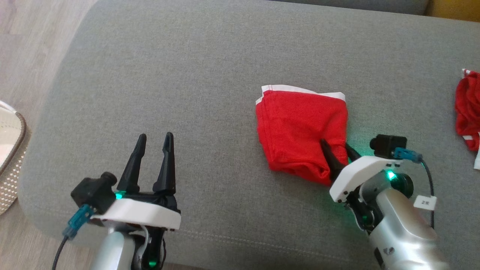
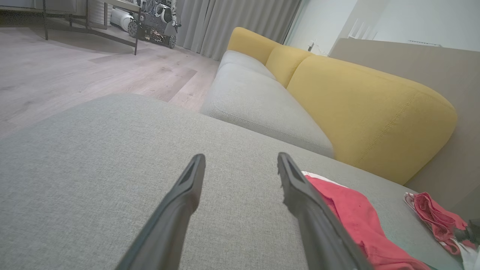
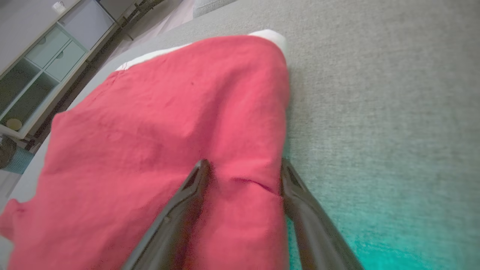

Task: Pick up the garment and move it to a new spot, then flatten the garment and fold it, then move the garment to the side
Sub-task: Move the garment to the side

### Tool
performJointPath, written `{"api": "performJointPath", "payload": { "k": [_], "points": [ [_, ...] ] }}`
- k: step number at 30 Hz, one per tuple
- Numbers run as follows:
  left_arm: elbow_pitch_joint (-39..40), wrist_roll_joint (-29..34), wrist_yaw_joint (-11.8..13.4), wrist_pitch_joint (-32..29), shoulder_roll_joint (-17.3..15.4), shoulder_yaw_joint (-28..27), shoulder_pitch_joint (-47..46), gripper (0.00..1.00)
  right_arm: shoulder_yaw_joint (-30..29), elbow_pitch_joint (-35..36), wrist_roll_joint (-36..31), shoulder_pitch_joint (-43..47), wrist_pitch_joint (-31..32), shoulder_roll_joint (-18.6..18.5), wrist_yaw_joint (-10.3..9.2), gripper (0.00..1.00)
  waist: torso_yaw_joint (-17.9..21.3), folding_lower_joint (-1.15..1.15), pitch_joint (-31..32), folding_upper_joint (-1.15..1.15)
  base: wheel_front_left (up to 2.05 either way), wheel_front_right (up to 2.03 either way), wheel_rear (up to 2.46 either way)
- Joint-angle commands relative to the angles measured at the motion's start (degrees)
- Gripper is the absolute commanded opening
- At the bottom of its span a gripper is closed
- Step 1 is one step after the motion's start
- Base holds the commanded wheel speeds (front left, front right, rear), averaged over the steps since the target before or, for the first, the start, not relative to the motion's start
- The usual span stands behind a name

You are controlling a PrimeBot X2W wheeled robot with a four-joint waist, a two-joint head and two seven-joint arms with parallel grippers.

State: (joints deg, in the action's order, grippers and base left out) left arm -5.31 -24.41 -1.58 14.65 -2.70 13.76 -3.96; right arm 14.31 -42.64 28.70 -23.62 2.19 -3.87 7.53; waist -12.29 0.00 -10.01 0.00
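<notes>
Sitting right of centre on the wide grey fabric sofa seat [image 1: 187, 75], the folded red cloth garment with the white waistband [image 1: 300, 127] had its waistband on the far side. The right gripper [image 1: 336, 144] was down at its near right corner. Its long dark fingers were spread wide with a bit of red cloth between them, one over the fabric and the other along its right edge, not pinched shut on it. The left gripper [image 1: 156, 135] hung over bare cushion well off to the left, jaws wide too and holding nothing. A second crumpled red and white cloth [image 1: 467, 108] sat at the seat's far right, well apart from the garment. A pale woven basket [image 1: 11, 157] stood on the wooden floor [image 1: 37, 37] at the left, and yellow back cushions [image 2: 356, 108] showed behind the seat.
</notes>
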Motion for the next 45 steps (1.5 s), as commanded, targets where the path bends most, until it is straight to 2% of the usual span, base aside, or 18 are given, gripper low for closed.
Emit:
{"api": "performJointPath", "payload": {
  "k": [1, 6, 14, 21, 25, 26, 31, 39, 45],
  "points": [
    [1.7, -0.13, -0.08, 0.35, -0.18, -1.82, -2.38, 1.0, 2.07, 0.78, 0.14, -1.9, -0.32, 0.26, -0.04, 0.0, 0.0, 0.0, 0.0, 0.0, 0.0, 0.0, 0.0],
    [1.85, -0.05, 0.1, 0.35, -0.18, -2.14, -2.4, 1.0, 5.52, -0.79, -2.79, -3.09, -3.98, -1.84, -0.04, 0.0, 0.72, 0.0, 0.38, 0.0, 0.0, 0.0, 0.0],
    [2.42, 0.37, -0.15, 0.35, -0.18, -2.52, -2.44, 1.0, 8.85, -2.39, -11.25, -6.12, -12.01, -5.59, -0.04, 0.0, 3.87, 0.0, 1.14, 0.0, 0.0, 0.0, 0.0],
    [3.6, 1.17, -0.9, 0.35, -0.18, -2.09, -3.97, 1.0, 11.59, 0.78, -15.76, -10.32, -12.64, -10.32, -0.04, 0.0, 9.06, 0.0, -0.87, 0.0, 0.0, 0.0, 0.0],
    [3.75, 2.19, -1.72, 0.35, -0.18, -1.51, -5.84, 1.0, 13.44, 3.69, -15.32, -13.14, -10.92, -14.74, -0.04, 0.0, 12.67, 0.0, -3.34, 0.0, 0.0, 0.0, 0.0],
    [3.7, 2.8, -2.09, 0.35, -0.18, -1.41, -6.94, 1.0, 14.34, 4.99, -14.55, -14.85, -10.06, -17.26, -0.04, 0.0, 14.56, 0.0, -4.87, 0.0, 0.0, 0.0, 0.0],
    [3.33, 4.52, -3.21, 0.35, -0.18, -1.43, -9.56, 1.0, 15.67, 7.0, -11.98, -19.35, -8.2, -23.57, -0.04, 0.0, 18.67, 0.0, -8.81, 0.0, 0.0, 0.0, 0.0],
    [2.88, 6.59, -4.58, 0.35, -0.18, -1.28, -13.37, 1.0, 16.2, 6.86, -9.46, -24.05, -6.13, -32.12, -0.04, 0.0, 21.27, 0.0, -13.81, 0.0, 0.0, 0.0, 0.0],
    [2.65, 8.07, -5.29, 0.35, -0.18, -2.23, -15.33, 1.0, 15.88, 5.29, -7.3, -26.0, -3.55, -36.04, -0.04, 0.0, 22.83, 0.0, -16.91, 0.0, 0.0, 0.0, 0.0]
  ]
}}
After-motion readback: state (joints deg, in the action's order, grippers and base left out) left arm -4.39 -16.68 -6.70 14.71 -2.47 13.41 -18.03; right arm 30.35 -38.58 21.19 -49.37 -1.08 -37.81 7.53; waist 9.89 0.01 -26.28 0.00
